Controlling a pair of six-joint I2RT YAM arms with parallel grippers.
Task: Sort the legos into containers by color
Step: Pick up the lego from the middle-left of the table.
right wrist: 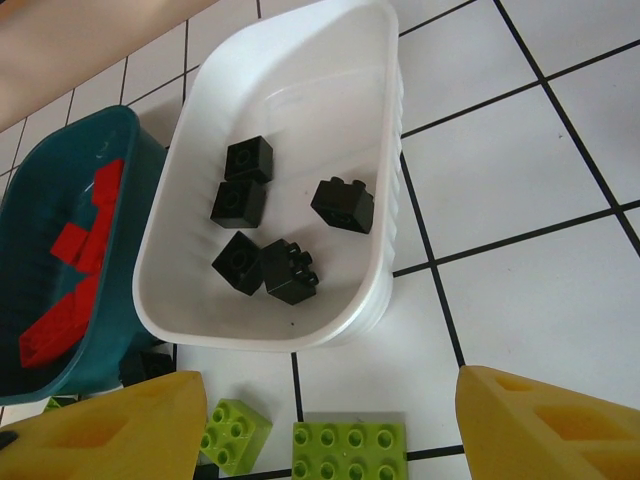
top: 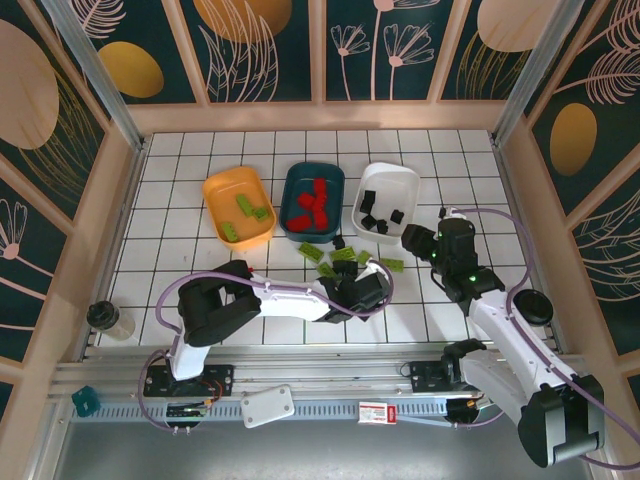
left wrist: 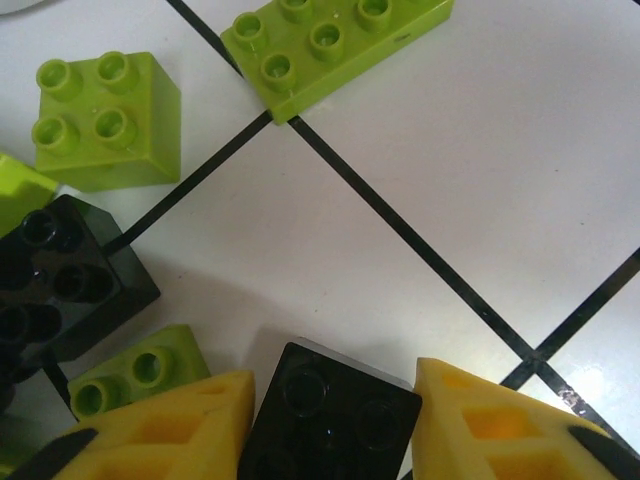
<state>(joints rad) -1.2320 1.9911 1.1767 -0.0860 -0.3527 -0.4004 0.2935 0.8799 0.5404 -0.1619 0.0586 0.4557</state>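
Note:
My left gripper [top: 352,295] is low on the table, its yellow fingers [left wrist: 170,430] pressed against both sides of a black brick [left wrist: 330,410]. Around it lie a second black brick [left wrist: 60,285] and lime green bricks [left wrist: 105,120]. My right gripper [right wrist: 330,400] hangs open near the front right corner of the white tray [right wrist: 390,120], which holds several black bricks [right wrist: 290,270]. The teal tray [top: 290,182] holds red bricks [top: 313,203]. Three green bricks [top: 245,205] lie in the orange tray [top: 215,190]. Loose green bricks [top: 340,258] lie before the trays.
A small dark-lidded cup [top: 108,320] stands at the table's left near edge. Wooden frame walls close in the back and both sides. Bare tiles lie to the right of the white tray [top: 405,180] and along the left.

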